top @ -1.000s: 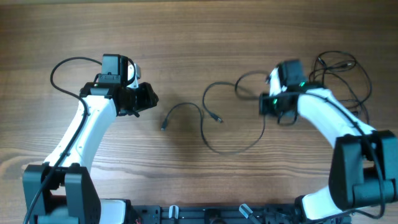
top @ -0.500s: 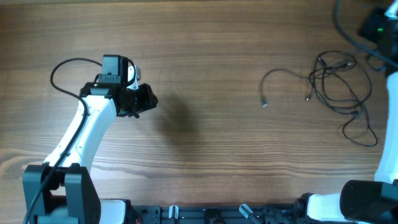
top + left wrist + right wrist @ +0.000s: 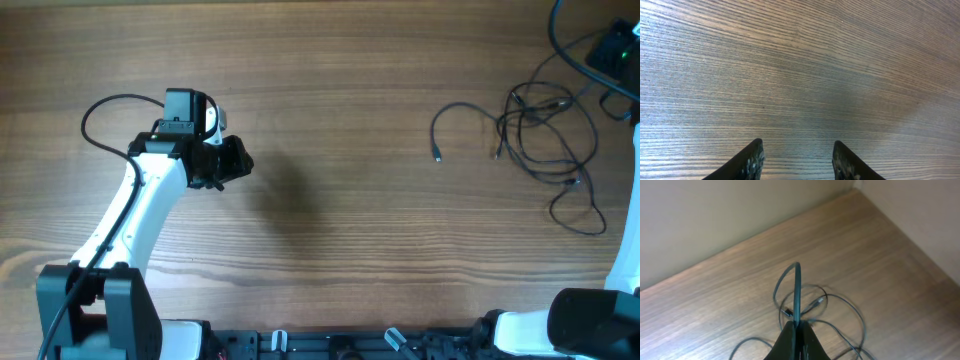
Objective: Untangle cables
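The cables [image 3: 545, 140] are thin black cords in a loose tangle on the wooden table at the right. One free plug end [image 3: 437, 157] trails out to the left. My right gripper [image 3: 796, 325] is shut on one cable strand [image 3: 797, 290], which rises in a loop above the tangle [image 3: 816, 304]. In the overhead view the right gripper [image 3: 608, 48] is raised at the far right top corner. My left gripper [image 3: 240, 158] is open and empty over bare wood at the left, far from the cables; its jaws [image 3: 797, 150] show only table.
The left arm's own thicker black cable [image 3: 100, 110] loops beside its wrist. A pale wall [image 3: 715, 215] borders the table's edge behind the tangle. The robot base rail [image 3: 330, 345] runs along the front edge.
My right arm has swung from the table's middle to the far right and risen, dragging the cables to the right side. The free plug end has slid a little further right. The left arm has not moved.
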{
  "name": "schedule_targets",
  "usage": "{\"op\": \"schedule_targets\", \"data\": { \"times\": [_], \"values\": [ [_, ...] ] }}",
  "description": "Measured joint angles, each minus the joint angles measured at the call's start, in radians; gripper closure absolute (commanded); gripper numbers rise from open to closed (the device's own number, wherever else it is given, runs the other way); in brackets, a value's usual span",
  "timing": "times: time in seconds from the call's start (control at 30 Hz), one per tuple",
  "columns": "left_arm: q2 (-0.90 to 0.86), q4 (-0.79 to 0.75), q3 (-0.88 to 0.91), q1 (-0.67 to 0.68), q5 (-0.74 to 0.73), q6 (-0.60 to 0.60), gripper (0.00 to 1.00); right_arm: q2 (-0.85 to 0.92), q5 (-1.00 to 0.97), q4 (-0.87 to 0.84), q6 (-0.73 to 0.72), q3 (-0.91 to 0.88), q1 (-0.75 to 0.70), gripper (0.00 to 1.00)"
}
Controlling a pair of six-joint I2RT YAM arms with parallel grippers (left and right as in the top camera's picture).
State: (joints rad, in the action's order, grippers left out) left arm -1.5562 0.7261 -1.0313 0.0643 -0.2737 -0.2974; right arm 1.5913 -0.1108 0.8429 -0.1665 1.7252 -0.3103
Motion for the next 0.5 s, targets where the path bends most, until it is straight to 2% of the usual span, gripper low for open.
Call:
{"op": "schedule_targets", "data": {
  "times": [0.13,0.17,0.2,0.23,0.3,0.4,0.5],
  "values": [
    [0.000,0.000,0.000,0.000,0.000,0.000,0.54,0.023,-0.073,0.040,0.000,0.000,-0.001,0.96],
    [0.000,0.000,0.000,0.000,0.000,0.000,0.54,0.044,-0.089,0.055,0.000,0.001,-0.003,0.88],
    [0.000,0.000,0.000,0.000,0.000,0.000,0.54,0.064,-0.097,0.072,0.000,0.001,-0.006,0.65],
    [0.000,0.000,0.000,0.000,0.000,0.000,0.54,0.092,-0.104,0.095,-0.001,0.001,-0.012,0.31],
    [0.000,0.000,0.000,0.000,0.000,0.000,0.54,0.134,-0.109,0.130,-0.001,0.001,-0.021,0.07],
    [0.000,0.000,0.000,0.000,0.000,0.000,0.54,0.164,-0.074,0.146,0.007,0.001,-0.027,0.05],
    [0.000,0.000,0.000,0.000,0.000,0.000,0.54,0.164,0.056,0.145,0.016,0.001,-0.026,0.11]
  ]
}}
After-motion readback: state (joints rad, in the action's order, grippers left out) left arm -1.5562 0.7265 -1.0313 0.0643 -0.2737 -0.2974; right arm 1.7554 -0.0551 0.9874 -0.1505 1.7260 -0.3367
